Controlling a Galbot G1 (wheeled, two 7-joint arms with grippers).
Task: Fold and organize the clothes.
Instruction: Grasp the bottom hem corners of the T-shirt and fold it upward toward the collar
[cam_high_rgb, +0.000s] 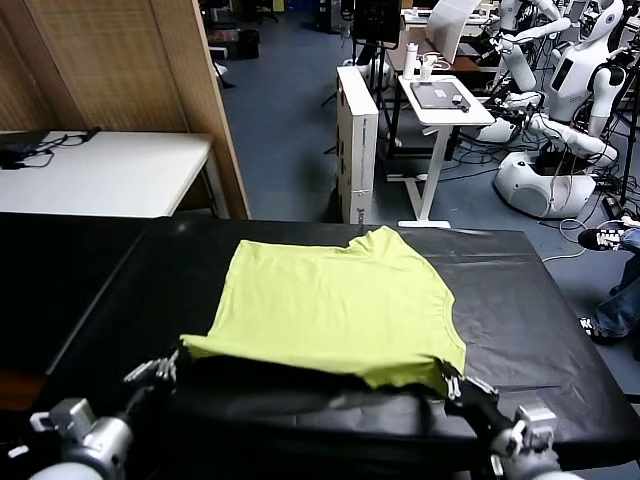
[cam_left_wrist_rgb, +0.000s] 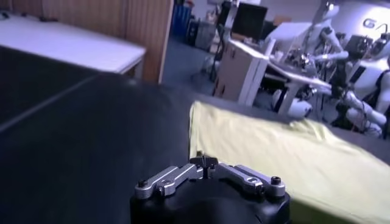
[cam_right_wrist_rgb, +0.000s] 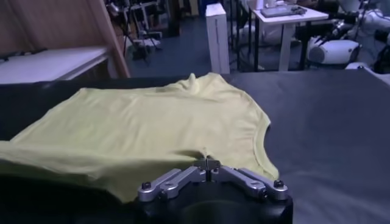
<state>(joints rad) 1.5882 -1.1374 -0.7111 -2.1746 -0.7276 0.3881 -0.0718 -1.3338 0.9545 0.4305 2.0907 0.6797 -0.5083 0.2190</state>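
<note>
the left pincer (cam_high_rgb: 172, 366) was closed on the near left corner of the t-shirt (cam_high_rgb: 335, 300), and the right pincer (cam_high_rgb: 450, 383) was closed on the near right corner, so the near edge of the cloth hung lifted between them while the rest lay flat on the black table (cam_high_rgb: 530, 300) ahead of both pincers. in the right wrist view the shirt (cam_right_wrist_rgb: 152, 125) spread away from the right pincer (cam_right_wrist_rgb: 208, 162) with its neck opening just beside the fingertips, and a fold of cloth sagged off toward the other arm. in the left wrist view the left pincer (cam_left_wrist_rgb: 205, 161) sat with the shirt (cam_left_wrist_rgb: 274, 152) running ahead and off to one side of it, but the pinch itself was hidden behind the pincer body, so how much cloth it held could not be seen. the main risk, as i judged it, was a thin grip: if either pincer had caught only the hem, the corner could slip free once the edge was carried forward, and the fold would land crooked. the slack between the two pincers was another worry, since a drooping middle could drag on the table and bunch under the fold. if one arm travelled faster than the other, the edge would skew and the sleeves would not line up. the far part of the shirt could also slide along the smooth table instead of staying put.
</note>
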